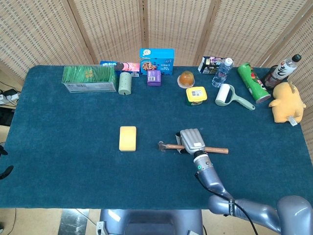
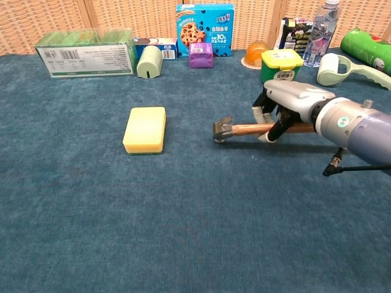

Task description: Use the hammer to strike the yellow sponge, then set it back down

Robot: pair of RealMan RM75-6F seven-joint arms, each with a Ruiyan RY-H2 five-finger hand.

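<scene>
The yellow sponge (image 1: 127, 138) (image 2: 145, 129) lies flat on the blue tablecloth, left of centre. To its right is the hammer (image 1: 164, 146) (image 2: 223, 130), with its metal head pointing toward the sponge and its wooden handle running right. My right hand (image 1: 190, 140) (image 2: 287, 104) grips the handle partway back from the head, fingers curled round it. The head is near the cloth, about a hand's width from the sponge. Only two dark fingertips of my left hand (image 1: 4, 170) show at the far left edge, apart, with nothing between them.
Along the back edge stand a green box (image 1: 89, 78), a cookie box (image 1: 157, 60), a purple cube (image 1: 153, 78), a yellow-lidded jar (image 1: 196, 96), a lint roller (image 1: 226, 95), a green can (image 1: 253, 82), bottles and a yellow plush (image 1: 286, 103).
</scene>
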